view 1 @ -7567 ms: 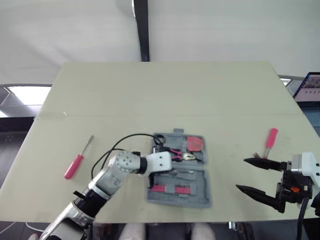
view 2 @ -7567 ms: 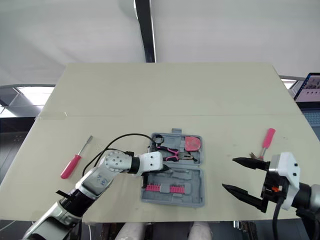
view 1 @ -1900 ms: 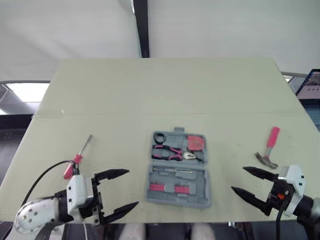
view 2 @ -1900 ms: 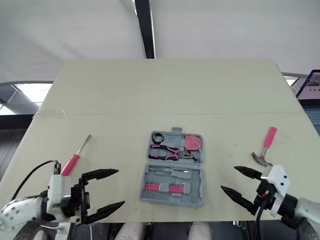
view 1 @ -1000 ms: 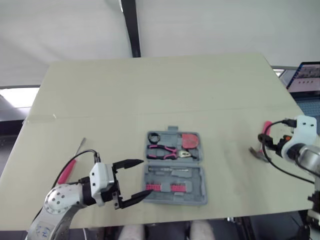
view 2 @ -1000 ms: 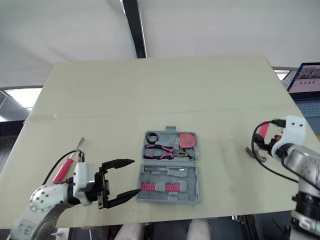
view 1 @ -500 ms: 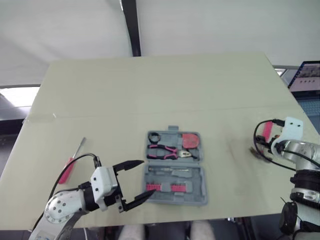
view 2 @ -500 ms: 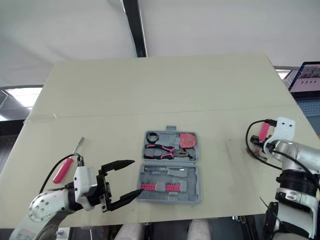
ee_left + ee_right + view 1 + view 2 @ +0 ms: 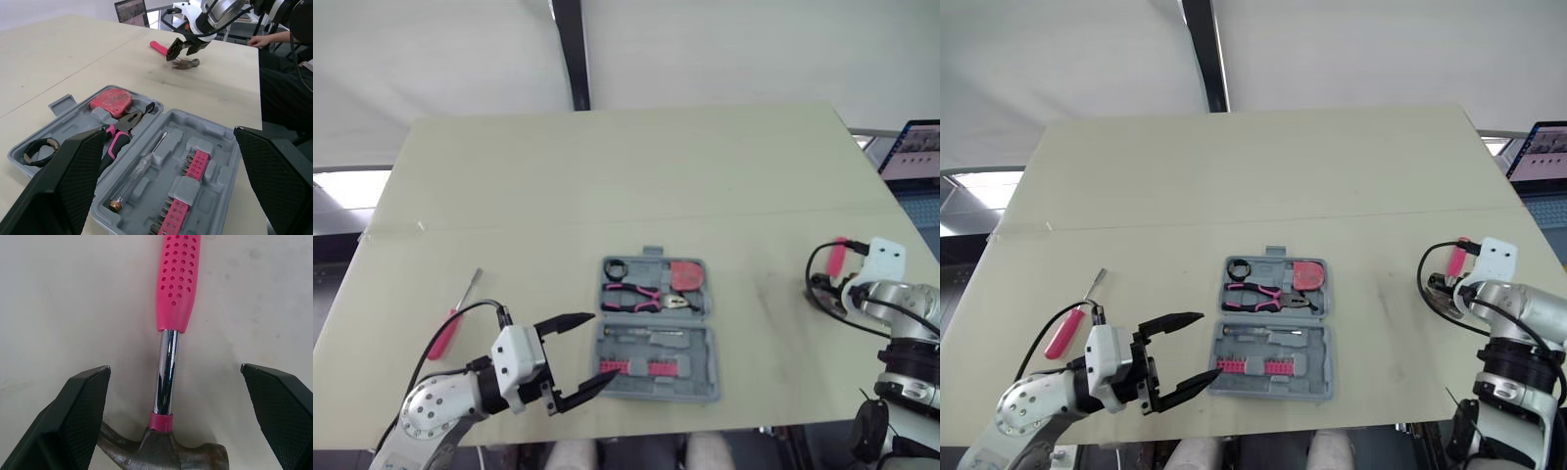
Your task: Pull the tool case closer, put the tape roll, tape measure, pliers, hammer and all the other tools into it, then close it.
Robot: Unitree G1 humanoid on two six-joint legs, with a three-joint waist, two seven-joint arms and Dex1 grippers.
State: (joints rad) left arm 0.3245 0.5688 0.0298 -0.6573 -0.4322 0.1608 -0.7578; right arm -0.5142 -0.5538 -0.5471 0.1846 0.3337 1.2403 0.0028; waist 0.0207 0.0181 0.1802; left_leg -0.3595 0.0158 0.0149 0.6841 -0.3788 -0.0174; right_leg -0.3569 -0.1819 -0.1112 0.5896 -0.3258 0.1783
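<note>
The grey tool case [image 9: 700, 384] lies open near the table's front edge. It holds the black tape roll [image 9: 615, 267], the pink-handled pliers [image 9: 641, 294], the red tape measure [image 9: 685, 276] and a row of pink bits [image 9: 188, 169]. My left gripper [image 9: 598, 348] hovers open just left of the case's front half, with nothing between its fingers. The pink-handled hammer [image 9: 166, 377] lies on the table at the far right. My right gripper [image 9: 173, 368] stands open over it, its fingers [image 9: 83, 401] on either side of the chrome shaft without touching it. A pink screwdriver [image 9: 445, 333] lies at the far left.
A laptop [image 9: 911, 162] sits past the table's right edge. In the left wrist view a person in dark clothes [image 9: 288, 73] sits beyond the table. Bare tabletop lies between the case and the hammer. A black cable [image 9: 460, 318] loops from my left arm near the screwdriver.
My right gripper has come down closer over the hammer. The left gripper has stayed open beside the case, where it moved earlier after backing off.
</note>
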